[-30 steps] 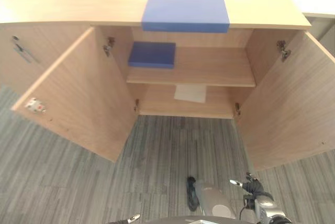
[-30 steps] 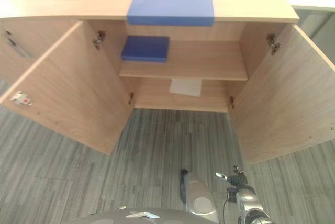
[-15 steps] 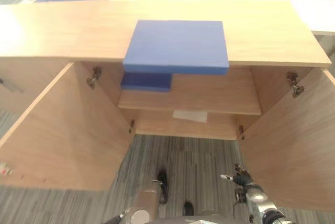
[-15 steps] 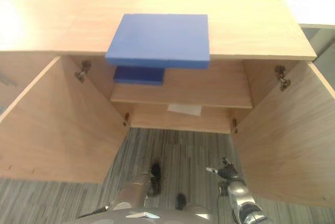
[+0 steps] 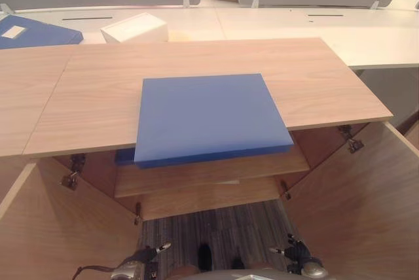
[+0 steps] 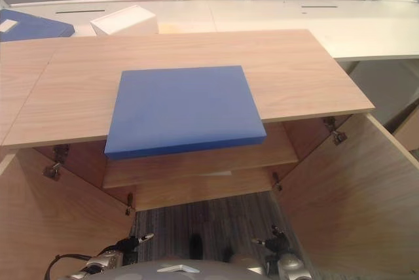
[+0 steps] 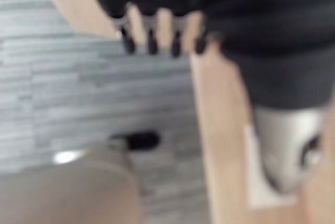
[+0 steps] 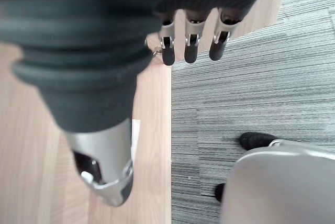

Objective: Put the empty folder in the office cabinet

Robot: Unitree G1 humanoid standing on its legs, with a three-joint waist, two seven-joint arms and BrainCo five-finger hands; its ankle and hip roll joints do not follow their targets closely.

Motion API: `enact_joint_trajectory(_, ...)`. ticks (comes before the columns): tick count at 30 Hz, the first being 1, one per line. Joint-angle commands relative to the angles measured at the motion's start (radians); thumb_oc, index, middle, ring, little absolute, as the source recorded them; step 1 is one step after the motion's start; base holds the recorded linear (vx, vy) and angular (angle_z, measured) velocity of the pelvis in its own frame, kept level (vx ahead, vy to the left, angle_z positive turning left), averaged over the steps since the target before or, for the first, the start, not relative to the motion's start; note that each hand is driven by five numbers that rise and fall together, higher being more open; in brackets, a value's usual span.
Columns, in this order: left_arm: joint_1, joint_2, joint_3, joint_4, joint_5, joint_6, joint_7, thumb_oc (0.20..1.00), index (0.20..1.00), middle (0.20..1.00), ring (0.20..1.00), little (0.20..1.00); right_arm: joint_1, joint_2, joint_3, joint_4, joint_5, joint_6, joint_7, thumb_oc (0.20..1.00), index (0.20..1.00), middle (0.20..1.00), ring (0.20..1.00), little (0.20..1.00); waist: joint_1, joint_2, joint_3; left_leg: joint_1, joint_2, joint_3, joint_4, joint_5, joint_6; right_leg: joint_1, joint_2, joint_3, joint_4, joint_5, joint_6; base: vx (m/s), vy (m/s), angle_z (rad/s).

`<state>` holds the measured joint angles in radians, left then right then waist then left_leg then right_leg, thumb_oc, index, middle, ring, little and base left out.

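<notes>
While we look down: blue folder (image 5: 209,118) lies flat on the cabinet top (image 5: 314,77).
Doors: both cabinet doors (image 5: 363,205) open.
Our left hand (image 7: 162,33): fingers straight, empty.
Our right hand (image 8: 191,38): fingers relaxed, empty.

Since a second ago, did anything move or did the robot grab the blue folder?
Nothing got grabbed. The camera tipped up, so the cabinet top now shows more. The blue folder stayed on top, doors open. The left robot hand and right robot hand hang low, holding nothing.

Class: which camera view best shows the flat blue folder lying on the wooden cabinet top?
The left eye view: the flat blue folder lies whole and central on the wooden cabinet top. The right eye view shows it nearly as well; the wrist views show floor and cabinet wood.
</notes>
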<state>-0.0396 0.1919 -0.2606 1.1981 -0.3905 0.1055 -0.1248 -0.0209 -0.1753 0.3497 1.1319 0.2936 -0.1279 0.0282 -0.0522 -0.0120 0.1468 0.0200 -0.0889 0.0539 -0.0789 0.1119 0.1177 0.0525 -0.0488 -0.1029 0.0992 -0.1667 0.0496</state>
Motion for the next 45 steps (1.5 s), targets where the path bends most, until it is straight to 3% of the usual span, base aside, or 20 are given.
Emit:
enact_joint_trajectory(1,0.018,-0.002,0.007,0.027,0.013,-0.101,0.061,1.000,1.000,1.000,1.000,1.000,-0.048,-0.051,0.002,-0.046,-0.014,-0.001,-0.012,1.000,1.000,1.000,1.000,1.000,0.036,0.030,0.035,0.054,0.043,0.072,0.017,-0.165,-0.041,-0.039,-0.002,-0.040,0.037,0.090,0.015,-0.09,-0.078,-0.15)
enact_joint_trajectory(2,0.014,0.018,0.003,0.024,-0.004,-0.139,0.067,1.000,1.000,1.000,1.000,1.000,-0.058,-0.058,0.009,-0.054,-0.014,0.007,-0.022,1.000,1.000,1.000,1.000,1.000,0.035,0.040,0.044,0.059,0.055,0.079,0.016,-0.164,-0.040,-0.049,-0.026,-0.056,0.058,0.092,0.022,-0.11,-0.045,-0.11)
enact_joint_trajectory(6,0.008,0.055,0.009,-0.035,-0.050,-0.177,0.091,1.000,1.000,1.000,1.000,1.000,-0.059,-0.074,0.004,-0.086,-0.057,0.041,-0.036,1.000,1.000,1.000,1.000,1.000,0.030,0.068,0.054,0.070,0.081,0.097,0.005,-0.158,-0.045,-0.056,-0.074,-0.059,0.072,0.105,0.049,-0.09,-0.049,-0.24)
enact_joint_trajectory(10,0.013,0.100,0.025,-0.135,0.018,-0.231,0.238,1.000,1.000,1.000,1.000,1.000,-0.046,-0.081,0.007,-0.083,-0.113,0.056,-0.035,1.000,1.000,1.000,1.000,1.000,0.040,0.072,0.044,0.081,0.110,0.100,-0.008,-0.148,-0.072,-0.003,-0.075,-0.066,-0.007,0.114,0.050,-0.07,-0.222,-0.11)
enact_joint_trajectory(11,0.024,0.115,0.037,-0.193,0.068,-0.255,0.338,1.000,1.000,1.000,1.000,1.000,-0.037,-0.091,0.002,-0.075,-0.109,0.048,-0.026,1.000,1.000,1.000,1.000,1.000,0.052,0.064,0.036,0.076,0.122,0.096,-0.008,-0.137,-0.092,0.026,-0.062,-0.073,-0.054,0.120,0.043,-0.06,-0.309,-0.11)
enact_joint_trajectory(13,0.034,0.131,0.050,-0.254,0.108,-0.251,0.411,1.000,1.000,1.000,1.000,1.000,-0.030,-0.099,-0.001,-0.076,-0.101,0.048,-0.023,1.000,1.000,1.000,1.000,1.000,0.063,0.058,0.030,0.067,0.133,0.093,-0.008,-0.124,-0.110,0.044,-0.052,-0.080,-0.083,0.123,0.036,-0.06,-0.241,0.10)
enact_joint_trajectory(14,0.044,0.153,0.065,-0.315,0.177,-0.269,0.515,1.000,1.000,1.000,1.000,1.000,-0.023,-0.108,-0.008,-0.074,-0.090,0.046,-0.023,1.000,1.000,1.000,1.000,1.000,0.076,0.052,0.027,0.052,0.146,0.090,-0.008,-0.104,-0.131,0.064,-0.037,-0.090,-0.113,0.123,0.024,-0.07,-0.191,0.21)
enact_joint_trajectory(19,0.073,0.238,0.126,-0.540,0.346,-0.239,0.730,1.000,1.000,1.000,1.000,1.000,0.013,-0.142,-0.034,-0.109,-0.071,0.050,-0.027,1.000,1.000,1.000,1.000,1.000,0.108,0.040,0.030,-0.004,0.176,0.104,0.006,-0.056,-0.174,0.103,-0.030,-0.134,-0.173,0.135,0.003,-0.09,-0.113,0.12)
enact_joint_trajectory(21,0.078,0.255,0.142,-0.582,0.377,-0.223,0.757,1.000,1.000,1.000,1.000,1.000,0.022,-0.144,-0.038,-0.119,-0.067,0.048,-0.029,1.000,1.000,1.000,1.000,1.000,0.112,0.038,0.032,-0.009,0.177,0.108,0.024,-0.060,-0.176,0.106,-0.034,-0.144,-0.175,0.137,0.002,-0.06,-0.019,0.21)
enact_joint_trajectory(22,0.092,0.292,0.179,-0.657,0.426,-0.211,0.794,1.000,1.000,1.000,1.000,1.000,0.027,-0.147,-0.041,-0.134,-0.065,0.056,-0.034,1.000,1.000,1.000,1.000,1.000,0.113,0.030,0.035,0.001,0.162,0.111,0.082,-0.105,-0.165,0.104,-0.044,-0.154,-0.166,0.133,-0.001,-0.08,0.002,0.23)
enact_joint_trajectory(24,0.099,0.316,0.210,-0.721,0.487,-0.189,0.851,1.000,1.000,1.000,1.000,1.000,0.030,-0.142,-0.045,-0.139,-0.051,0.058,-0.044,1.000,1.000,1.000,1.000,1.000,0.116,0.022,0.032,0.004,0.144,0.097,0.118,-0.137,-0.150,0.092,-0.050,-0.149,-0.152,0.136,-0.001,-0.06,0.038,0.14)
enact_joint_trajectory(28,0.107,0.364,0.271,-0.806,0.542,-0.145,0.962,1.000,1.000,1.000,1.000,1.000,0.027,-0.124,-0.050,-0.116,-0.037,0.039,-0.054,1.000,1.000,1.000,1.000,1.000,0.121,0.033,0.024,0.028,0.142,0.063,0.060,-0.126,-0.145,0.077,-0.038,-0.130,-0.147,0.135,-0.001,0.00,0.068,0.11)
enact_joint_trajectory(31,0.130,0.384,0.322,-0.838,0.649,-0.162,1.063,1.000,1.000,1.000,1.000,1.000,0.038,-0.102,-0.045,-0.109,-0.061,0.034,-0.061,1.000,1.000,1.000,1.000,1.000,0.127,0.035,0.005,0.068,0.138,0.035,-0.006,-0.122,-0.150,0.094,-0.034,-0.132,-0.180,0.143,0.014,0.04,0.076,0.11)
enact_joint_trajectory(36,0.148,0.412,0.339,-0.876,0.781,-0.182,1.088,1.000,1.000,1.000,1.000,1.000,0.064,-0.089,-0.059,-0.104,-0.053,0.037,-0.063,1.000,1.000,1.000,1.000,1.000,0.126,0.029,-0.014,0.082,0.134,0.034,-0.008,-0.143,-0.149,0.105,-0.037,-0.135,-0.186,0.140,0.025,0.05,0.048,0.07)
enact_joint_trajectory(39,0.155,0.440,0.336,-0.921,0.851,-0.179,1.040,1.000,1.000,1.000,1.000,1.000,0.072,-0.089,-0.060,-0.112,-0.063,0.040,-0.062,1.000,1.000,1.000,1.000,1.000,0.126,0.026,-0.019,0.089,0.130,0.038,-0.008,-0.152,-0.145,0.109,-0.039,-0.135,-0.186,0.140,0.030,0.01,0.015,0.02)
enact_joint_trajectory(45,0.136,0.477,0.273,-0.974,0.961,-0.233,0.968,1.000,1.000,1.000,1.000,1.000,0.070,-0.087,-0.066,-0.112,-0.059,0.042,-0.066,1.000,1.000,1.000,1.000,1.000,0.114,0.026,-0.022,0.099,0.125,0.051,-0.008,-0.166,-0.136,0.110,-0.036,-0.114,-0.186,0.142,0.033,0.00,0.000,0.00)
